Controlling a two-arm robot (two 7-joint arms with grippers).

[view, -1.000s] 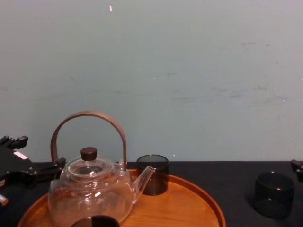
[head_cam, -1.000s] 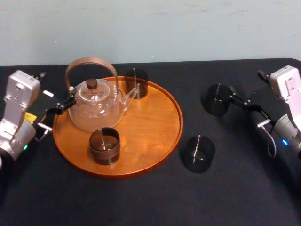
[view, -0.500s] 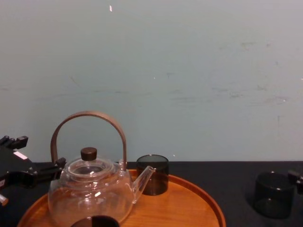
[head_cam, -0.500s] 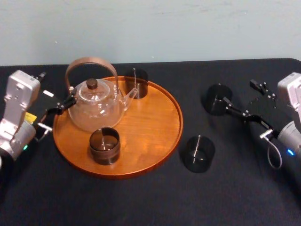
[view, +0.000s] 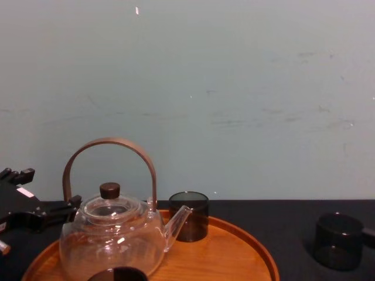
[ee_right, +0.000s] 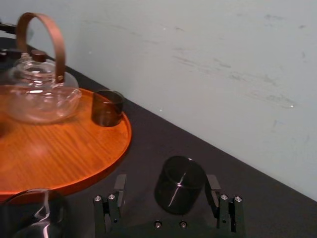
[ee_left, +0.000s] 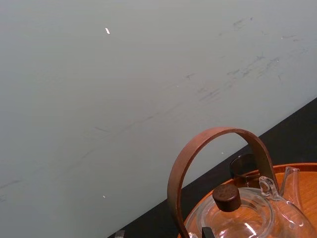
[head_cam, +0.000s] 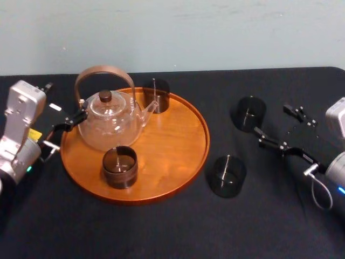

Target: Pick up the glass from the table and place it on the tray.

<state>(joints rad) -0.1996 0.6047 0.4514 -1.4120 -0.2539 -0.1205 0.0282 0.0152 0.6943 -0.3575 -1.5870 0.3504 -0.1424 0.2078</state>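
While the left gripper [head_cam: 63, 105] sits spread at the tray's [head_cam: 200, 156] left, the right gripper [head_cam: 271, 118], also spread, faces the glass [head_cam: 251, 113] right of the tray. This looks like the approach; next, advance and pinch.

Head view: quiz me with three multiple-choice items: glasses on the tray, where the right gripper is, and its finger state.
1. Glasses on the tray: A one; B two; C four.
2. The right gripper is: A over the tray; B at the far table glass; C touching the teapot.
3. Its fingers are: A open; B shut empty; C shut on a glass.
B, two stand on the wood; B, the right wrist view frames that glass between its fingers; A, they are spread apart. The left gripper rests at the tray's left.
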